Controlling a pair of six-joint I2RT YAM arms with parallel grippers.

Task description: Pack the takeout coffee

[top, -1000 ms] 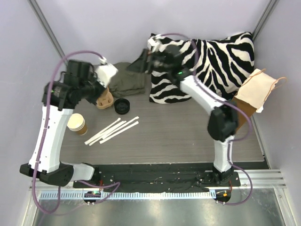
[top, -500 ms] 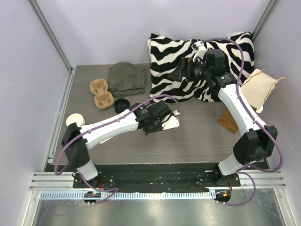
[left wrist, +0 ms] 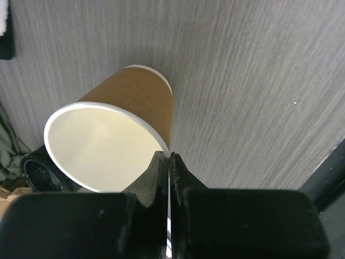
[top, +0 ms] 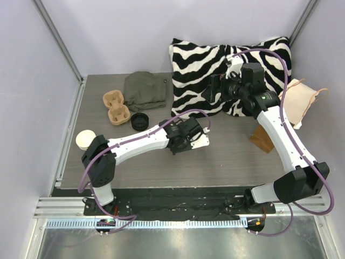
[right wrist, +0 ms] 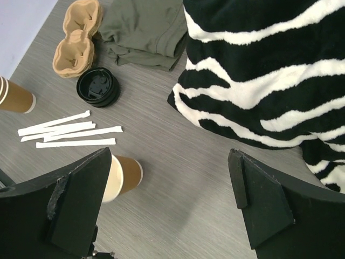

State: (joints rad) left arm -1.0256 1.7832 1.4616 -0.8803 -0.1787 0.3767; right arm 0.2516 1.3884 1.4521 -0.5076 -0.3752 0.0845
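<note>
Contact is at the rim: the left pincer is closed on the takeout coffee cup, its two fingers pressed together with the pale lip and a thin strip of cup wall pinched between them. In the left wrist view the cup hangs tilted just beyond the fingertips, to their left. Its open mouth is turned back toward the camera and its brown base points away, over the grey table. Whether the base touches the table cannot be told.

From above, the left arm reaches across to the middle of the table, and the pincer body hides the cup there. The right wrist view shows the cup on its side-like slant near the table's middle, partly behind that camera's own finger. It lies near the white paper sticks and well apart from the pulp cup carrier.

The right pincer stands wide open and holds nothing. It hovers at the front edge of the zebra-striped pillow, well apart from the cup.

A black lid lies just in front of the carrier, with a folded olive cloth behind it. A second brown cup stands upright at the table's left edge. A tan paper bag sits at the right side.
</note>
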